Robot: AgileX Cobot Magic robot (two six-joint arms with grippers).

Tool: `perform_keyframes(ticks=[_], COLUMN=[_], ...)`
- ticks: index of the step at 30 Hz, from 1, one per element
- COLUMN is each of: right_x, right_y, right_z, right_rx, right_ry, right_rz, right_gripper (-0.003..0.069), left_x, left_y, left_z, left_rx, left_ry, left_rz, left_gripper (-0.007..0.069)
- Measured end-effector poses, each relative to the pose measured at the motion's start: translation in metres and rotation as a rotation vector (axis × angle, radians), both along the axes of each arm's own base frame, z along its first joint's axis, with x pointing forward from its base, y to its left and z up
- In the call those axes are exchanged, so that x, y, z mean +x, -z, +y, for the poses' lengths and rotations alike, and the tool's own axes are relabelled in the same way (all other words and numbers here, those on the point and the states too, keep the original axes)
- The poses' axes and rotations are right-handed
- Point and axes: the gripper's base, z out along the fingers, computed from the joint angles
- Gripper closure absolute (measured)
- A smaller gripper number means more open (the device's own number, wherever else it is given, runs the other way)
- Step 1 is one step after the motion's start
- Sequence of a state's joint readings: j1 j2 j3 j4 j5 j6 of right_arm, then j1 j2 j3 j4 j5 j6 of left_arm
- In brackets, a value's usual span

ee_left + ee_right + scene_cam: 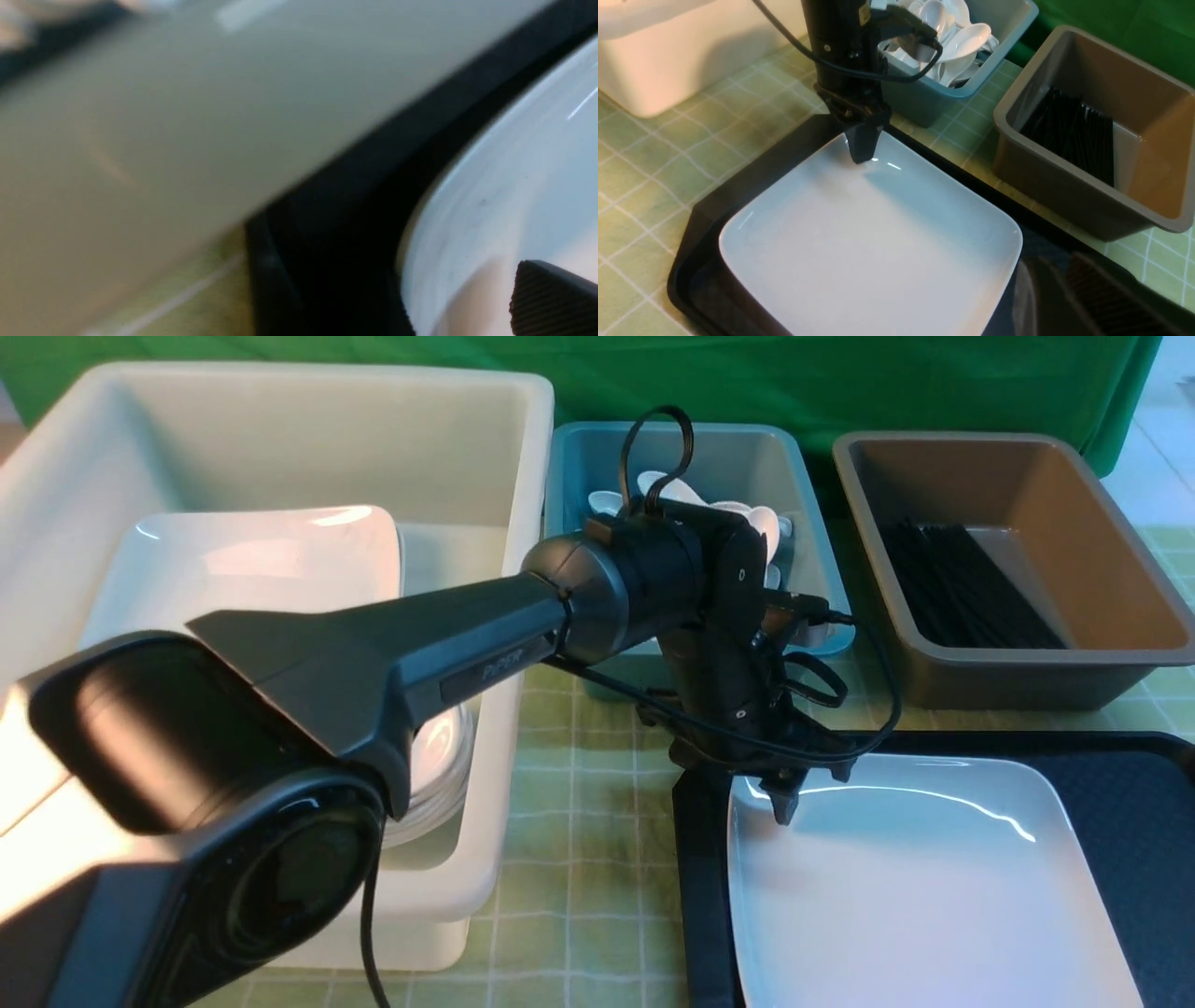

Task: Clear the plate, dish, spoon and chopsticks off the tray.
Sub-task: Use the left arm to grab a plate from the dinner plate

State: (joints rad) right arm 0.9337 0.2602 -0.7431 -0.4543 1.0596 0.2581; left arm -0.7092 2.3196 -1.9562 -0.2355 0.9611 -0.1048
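Nearest me, the left arm (373, 663) reaches out low across the green check cloth (579, 803), a smooth dark plastic shell. Past it sits the tray (1139, 803), black, finely grained, with a low rim and clipped corners. Only the plate (915, 877) lies on it: big, square, round-cornered, and glazed so hard that it throws back the lights.

The left gripper (780, 798) stands at the plate's far left corner with its jaws wide. One ribbed finger (551, 298) is inside the rim and nothing is pinched yet. The right gripper (1057, 284) is only a blur at the edge of its own camera, so I can't tell how it stands.

A wide, heavy plate taken by one corner will likely sag, and glaze on a narrow pad can slide. If it droops it may catch the tray's rim and drag the tray. Pressing down inside the rim first could tip the near edge up.

Beyond are three tubs:
- The white tub (523, 523) holds another plate and stacked dishes (439, 756). A hard landing there would clack china on china.
- The teal tub (812, 504) holds white spoons (966, 39).
- The brown tub (1102, 541) holds black chopsticks (962, 588).
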Motion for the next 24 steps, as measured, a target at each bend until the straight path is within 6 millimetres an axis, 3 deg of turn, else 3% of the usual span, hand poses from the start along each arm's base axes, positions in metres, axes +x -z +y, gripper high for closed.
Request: perform_keyframes(ticks=[14,17,22,24], right_x=[0.000,0.000,0.000,0.000], right_y=[0.000,0.000,0.001,0.001], right_z=[0.000,0.000,0.000,0.000], right_rx=[0.006,0.007,0.019,0.022], right_ry=[0.005,0.006,0.013,0.015], right_rz=[0.008,0.010,0.018,0.019], right_gripper=[0.0570,0.0566,0.0563,0.0561], left_x=[-0.010,-0.011,-0.010,-0.011], left_y=[0.014,0.019,0.022,0.020], left_z=[-0.018,-0.020,-0.020,-0.021], left_rx=[-0.166,-0.179,-0.191,-0.208], left_ry=[-0.132,-0.169,-0.171,-0.161], left_rz=[0.223,0.265,0.292,0.296], left_gripper=[0.0292,0.0348,0.0555,0.0571])
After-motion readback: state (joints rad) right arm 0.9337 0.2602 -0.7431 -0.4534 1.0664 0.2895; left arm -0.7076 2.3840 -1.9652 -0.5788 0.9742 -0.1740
